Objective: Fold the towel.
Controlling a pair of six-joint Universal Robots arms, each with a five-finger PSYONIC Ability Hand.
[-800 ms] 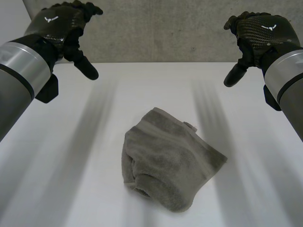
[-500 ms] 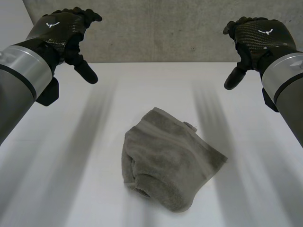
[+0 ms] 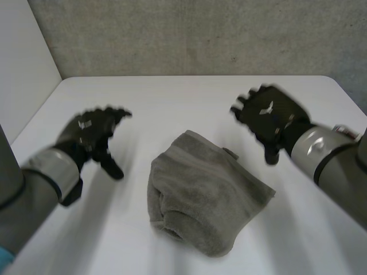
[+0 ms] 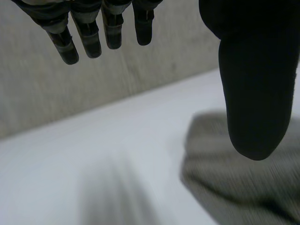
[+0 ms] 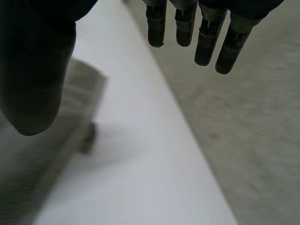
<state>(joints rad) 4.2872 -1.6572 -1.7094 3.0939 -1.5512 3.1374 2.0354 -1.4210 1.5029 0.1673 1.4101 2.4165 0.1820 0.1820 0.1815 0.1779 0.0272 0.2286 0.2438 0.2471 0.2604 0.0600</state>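
Treat the crumpled towel, lying mid-table between the left hand and right hand, both open and empty, as light, limp cloth; pinch its outer edges.

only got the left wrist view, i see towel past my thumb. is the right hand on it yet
Observer: No. The right hand hovers open near the towel's far right edge, holding nothing.
Operator: is the towel flat or bunched
Observer: Bunched, a crumpled heap in the middle of the table, with a small tab on its far edge.
Operator: where's my left hand from above
Observer: The left hand is off the towel's left side, bare table between them.
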